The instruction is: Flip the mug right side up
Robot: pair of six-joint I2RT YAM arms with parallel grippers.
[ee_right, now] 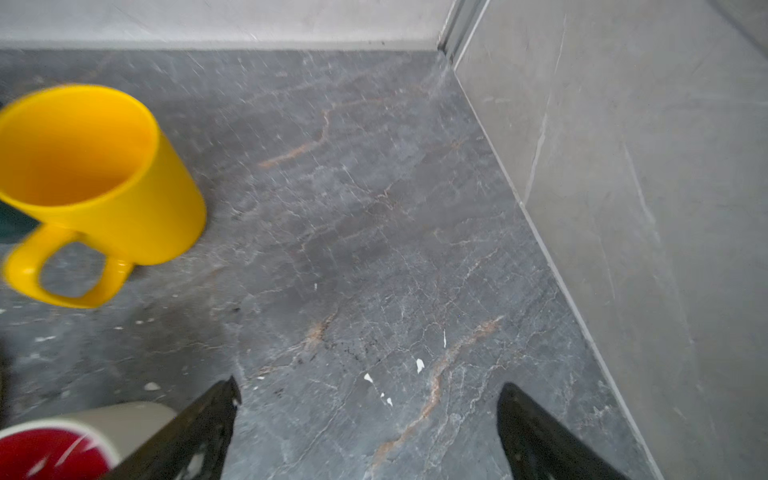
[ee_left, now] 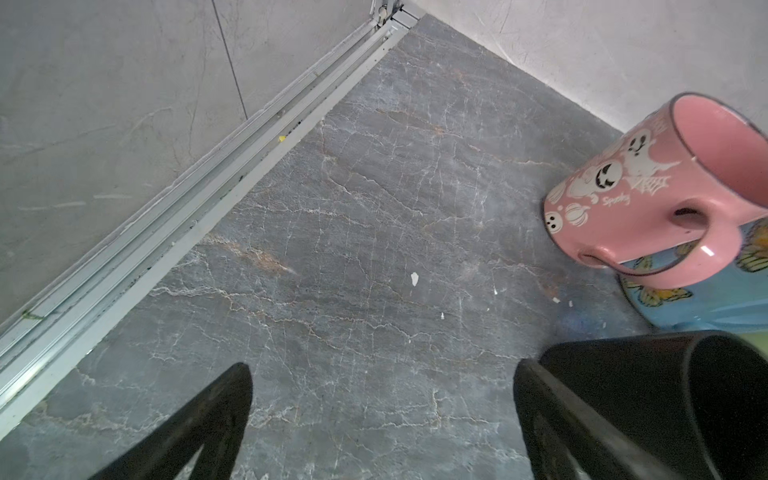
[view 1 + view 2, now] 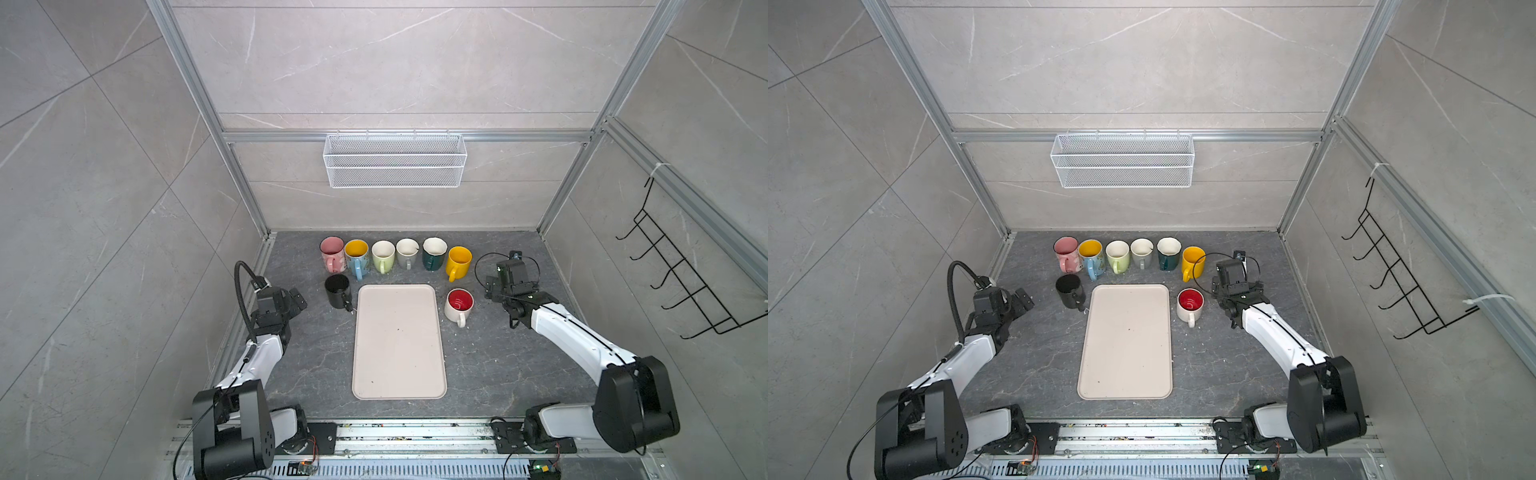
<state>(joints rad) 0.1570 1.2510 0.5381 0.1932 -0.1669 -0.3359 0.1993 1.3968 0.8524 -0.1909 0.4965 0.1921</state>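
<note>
Standing mouth-up on the worktop (image 3: 498,365), the black mug (image 3: 336,291) is seen just beside the far left corner of the tray (image 3: 399,374), and the red-lined white mug (image 3: 459,305) beside its far right corner. The left pincer (image 2: 382,374) is spread wide and empty next to the black mug; contact between them cannot be judged. The right pincer (image 1: 370,386) is likewise spread wide, with nothing held. In the right wrist view the white mug is cut off and blurred.

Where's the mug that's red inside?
In both top views the white mug with the red inside stands upright right of the beige tray, nearer us than the yellow mug.
</note>
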